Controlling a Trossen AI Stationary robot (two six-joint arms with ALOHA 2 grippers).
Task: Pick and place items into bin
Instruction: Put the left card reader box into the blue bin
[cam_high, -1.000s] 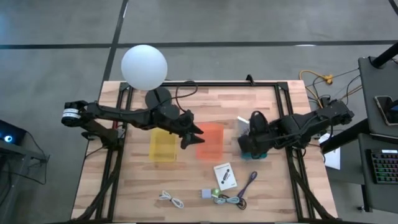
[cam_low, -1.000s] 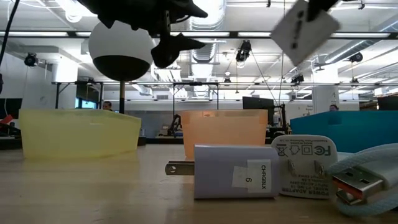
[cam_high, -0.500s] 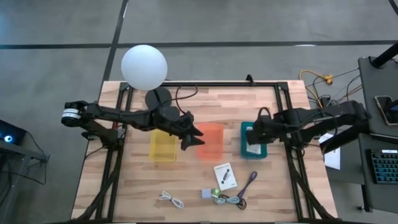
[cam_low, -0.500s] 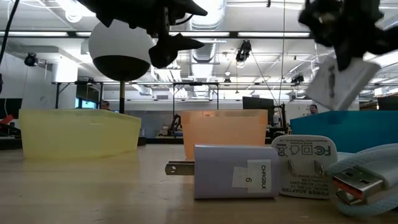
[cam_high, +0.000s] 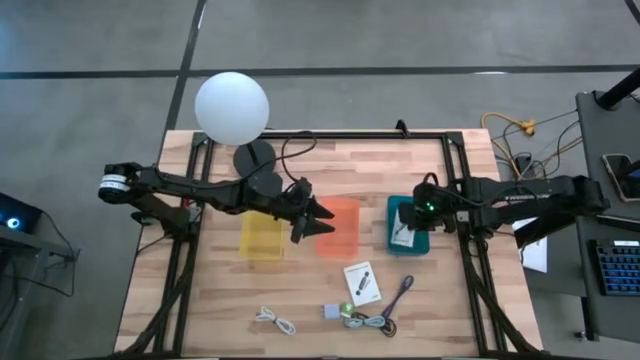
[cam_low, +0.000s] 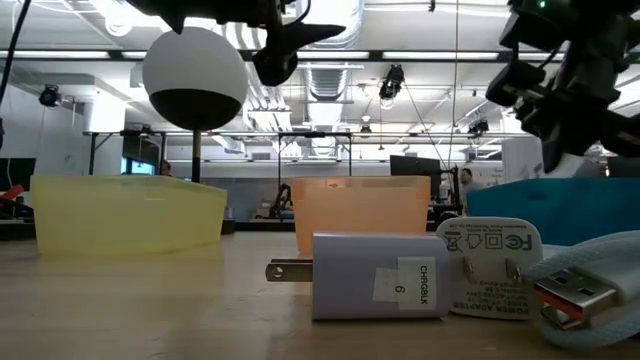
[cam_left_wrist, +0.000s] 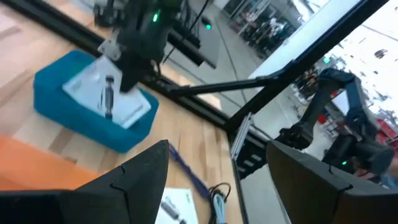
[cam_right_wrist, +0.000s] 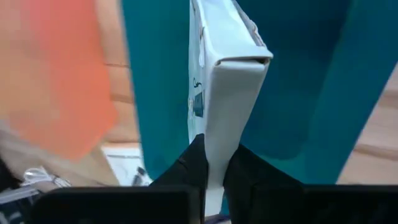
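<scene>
My right gripper is over the teal bin and shut on a white card printed with a dark stick shape, which stands inside that bin. My left gripper hangs open above the gap between the yellow bin and the orange bin and touches nothing. On the near part of the table lie a second white card, a purple cable, a white cable, a grey cable and a grey cube beside a green cube. My right gripper pinches the white card between its two fingers at the card's top edge, coming from above and slanting from the table's right. The card sits tilted, with its lower part down inside the teal bin.
A white ball lamp stands at the far left of the table. A black frame runs around the table's edges. In the low view a grey charger, a white plug and a USB cable lie close to the camera.
My right gripper has carried the white card down from above the teal bin. The card, held high a second ago, now sits inside the teal bin, and the low view shows only its top above the rim.
</scene>
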